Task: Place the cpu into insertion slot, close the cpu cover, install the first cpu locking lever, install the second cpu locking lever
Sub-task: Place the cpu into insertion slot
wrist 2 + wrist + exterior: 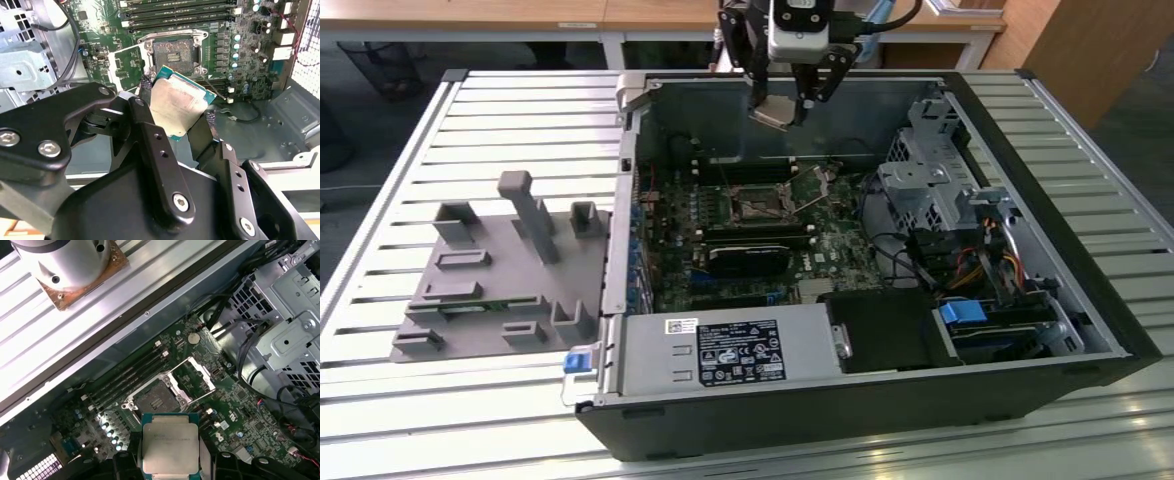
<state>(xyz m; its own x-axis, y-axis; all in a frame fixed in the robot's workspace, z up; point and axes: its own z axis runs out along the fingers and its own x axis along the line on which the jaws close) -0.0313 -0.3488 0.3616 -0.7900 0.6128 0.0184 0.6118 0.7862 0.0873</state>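
The gripper (783,105) hangs over the far end of the open case (854,410), which stands on the slatted tabletop (440,400). Its jaws are closed on the cpu (177,107), pinching it by two opposite edges with the metal top facing the second wrist view's camera. The chip is tilted and well above the board, touching nothing but the jaws.

Below it the slot (152,399) lies bare, its dark pin field uncovered, and the cover (204,373) stands swung up beside it.

The cpu looks light and stiff, so it should not sag or need much squeeze. Its smooth metal edges could slip, though, and the green underside and the slot's pins are likely delicate. The edges, as held now, seem the right place to take it.
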